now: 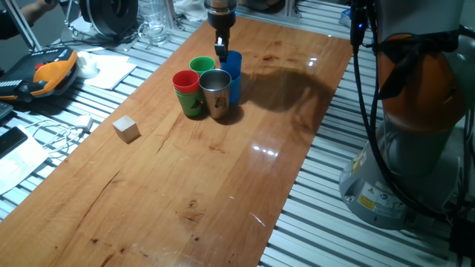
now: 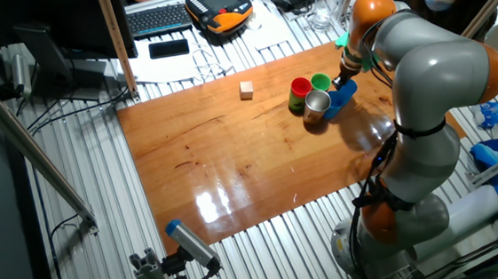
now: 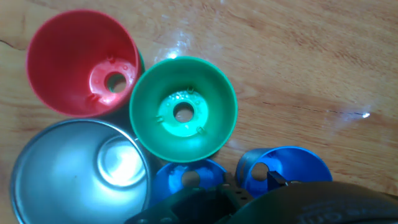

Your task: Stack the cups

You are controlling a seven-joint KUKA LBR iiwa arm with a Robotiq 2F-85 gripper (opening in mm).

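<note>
Your cups sat clustered on the counter (image 1: 245,170): red cup (image 1: 185,80), green cup (image 1: 202,65), steel cup (image 1: 215,81), blue cup (image 1: 233,61). Stacking looked partly done. Gripper (image 1: 221,50) hung over the blue cup; whether the jaws were wide or closed, you could not tell.

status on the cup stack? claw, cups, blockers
Claw low over the blue cup, state unclear. Red cup, green cup, steel cup clustered upright alongside. Wooden cube sits well apart, not in the way.

Gripper (image 1: 221,50) hangs over blue cup (image 1: 234,74); red (image 1: 185,81), green (image 1: 202,66), steel cups (image 1: 216,93) clustered; wooden cube (image 1: 127,128) apart on table (image 1: 185,193).
</note>
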